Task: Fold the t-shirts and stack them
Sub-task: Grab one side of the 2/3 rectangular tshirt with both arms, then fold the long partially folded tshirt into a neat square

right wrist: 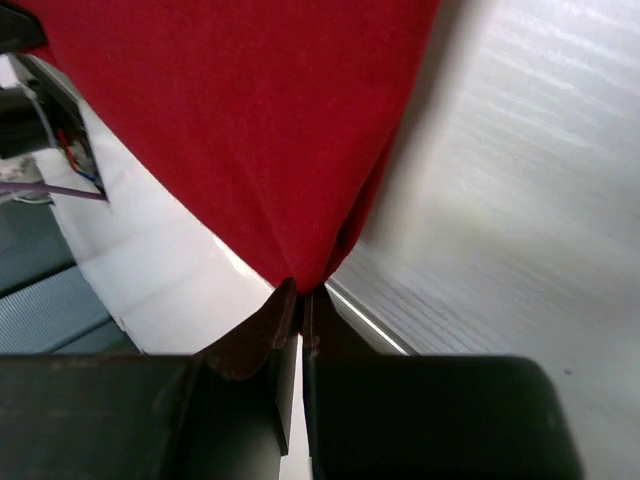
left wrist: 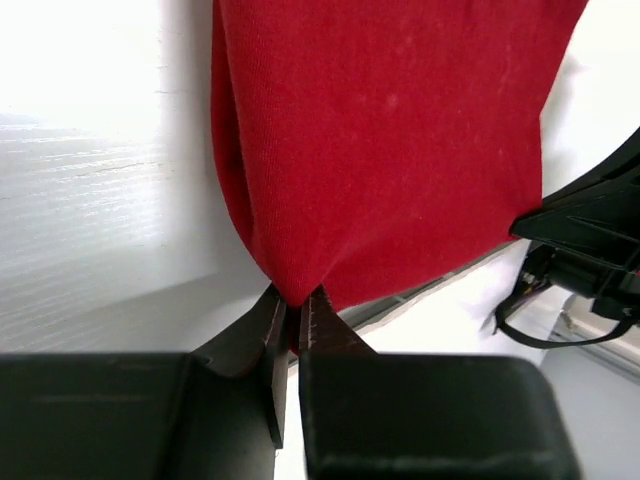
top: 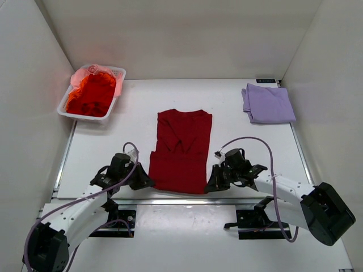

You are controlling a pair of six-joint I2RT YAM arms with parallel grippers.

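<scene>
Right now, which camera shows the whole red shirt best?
The top camera: the red shirt lies there whole. The wrist cameras show only its corners, pinched by the left gripper and right gripper.

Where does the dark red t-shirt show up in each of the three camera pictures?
Top external: dark red t-shirt lies mid-table, between the left gripper and right gripper.
Left wrist: it fills the upper middle, one corner pinched in the left gripper.
Right wrist: it fills the upper left, one corner pinched in the right gripper.
Shared landmark: the table's near edge, beside the pinched corners.
</scene>
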